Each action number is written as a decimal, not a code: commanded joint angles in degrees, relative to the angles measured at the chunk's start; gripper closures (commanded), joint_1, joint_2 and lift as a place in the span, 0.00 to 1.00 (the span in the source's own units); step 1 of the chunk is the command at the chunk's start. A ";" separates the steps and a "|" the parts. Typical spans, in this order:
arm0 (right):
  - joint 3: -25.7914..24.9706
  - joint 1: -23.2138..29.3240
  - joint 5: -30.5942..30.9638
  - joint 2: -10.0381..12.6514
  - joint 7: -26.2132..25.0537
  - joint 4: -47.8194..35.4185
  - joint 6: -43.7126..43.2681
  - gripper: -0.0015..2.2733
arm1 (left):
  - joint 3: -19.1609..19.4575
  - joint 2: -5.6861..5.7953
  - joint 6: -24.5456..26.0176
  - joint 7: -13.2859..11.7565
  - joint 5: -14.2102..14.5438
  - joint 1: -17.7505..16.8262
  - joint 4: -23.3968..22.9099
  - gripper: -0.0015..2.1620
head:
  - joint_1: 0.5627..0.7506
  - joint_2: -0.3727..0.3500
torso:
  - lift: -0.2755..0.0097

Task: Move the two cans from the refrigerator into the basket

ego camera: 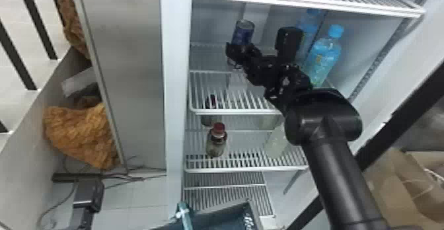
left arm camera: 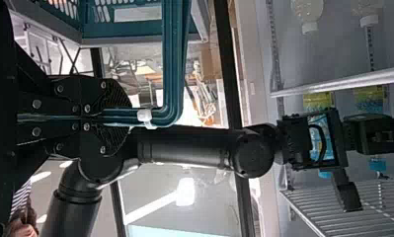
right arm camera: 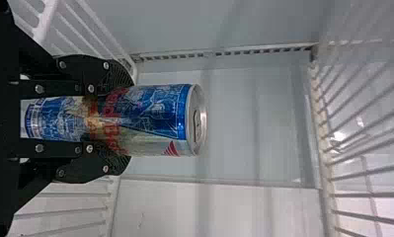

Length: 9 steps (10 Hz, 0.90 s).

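Note:
In the head view my right gripper [ego camera: 242, 50] is inside the refrigerator [ego camera: 176, 80], above a wire shelf, around the lower part of a blue can [ego camera: 243, 31]. The right wrist view has my right gripper [right arm camera: 118, 121] shut on that blue and silver can [right arm camera: 157, 118], its lidded end clear of the fingers. Low in the head view, the teal basket [ego camera: 249, 206] stands by the refrigerator's lower front, its handle [ego camera: 184, 216] at its left. My left gripper [left arm camera: 118, 117] is shut on the handle [left arm camera: 172, 74] in the left wrist view, beside the basket [left arm camera: 125, 34].
Blue-capped bottles [ego camera: 322, 59] stand right of the right gripper on the same shelf level. A red-capped bottle [ego camera: 216, 141] and pale bottles [ego camera: 277, 143] are on the shelf below. The upper wire shelf [ego camera: 314, 1] spans above the arm; a grey panel [ego camera: 132, 80] stands left.

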 commanded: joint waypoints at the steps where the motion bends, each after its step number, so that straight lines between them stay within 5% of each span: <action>1: -0.44 3.53 -0.19 -0.29 -0.01 -6.64 2.29 0.56 | -0.11 0.01 0.31 0.00 -0.09 0.00 0.00 0.55 | 0.70 0.24 | 0.84; 9: -4.78 20.69 -3.96 -1.17 1.48 -30.96 10.45 0.56 | -0.11 0.09 0.31 0.00 -0.09 0.28 0.00 0.55 | 0.70 0.21 | 0.84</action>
